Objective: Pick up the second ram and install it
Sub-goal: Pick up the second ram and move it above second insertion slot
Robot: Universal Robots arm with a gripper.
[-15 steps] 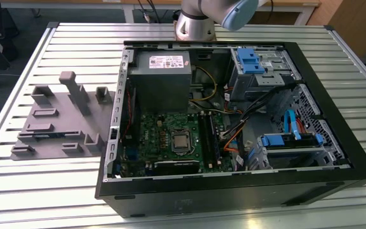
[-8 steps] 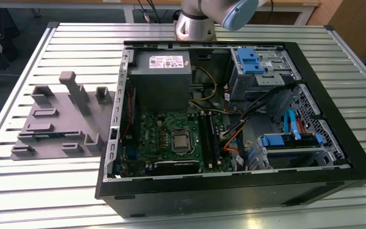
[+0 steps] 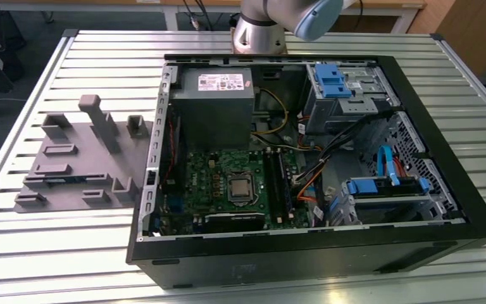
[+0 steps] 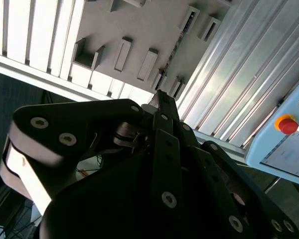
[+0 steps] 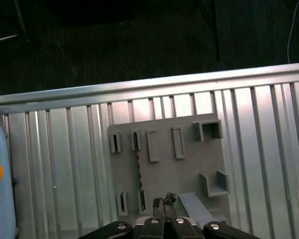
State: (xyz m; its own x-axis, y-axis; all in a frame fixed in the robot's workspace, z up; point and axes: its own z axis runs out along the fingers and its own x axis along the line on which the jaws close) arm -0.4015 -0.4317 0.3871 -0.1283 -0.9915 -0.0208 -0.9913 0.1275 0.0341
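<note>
On a slatted metal table (image 3: 99, 69), the second ram (image 5: 138, 172) stood edge-up in the grey fixture (image 3: 66, 158) at the exterior view's left, with the gripper (image 5: 164, 201) above it, jaws together. Descending closed could strike and chip the stick.

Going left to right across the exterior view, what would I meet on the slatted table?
In order: grey plastic fixture with upright pegs → green motherboard → blue-latched metal drive cage nearest the camera.
</note>
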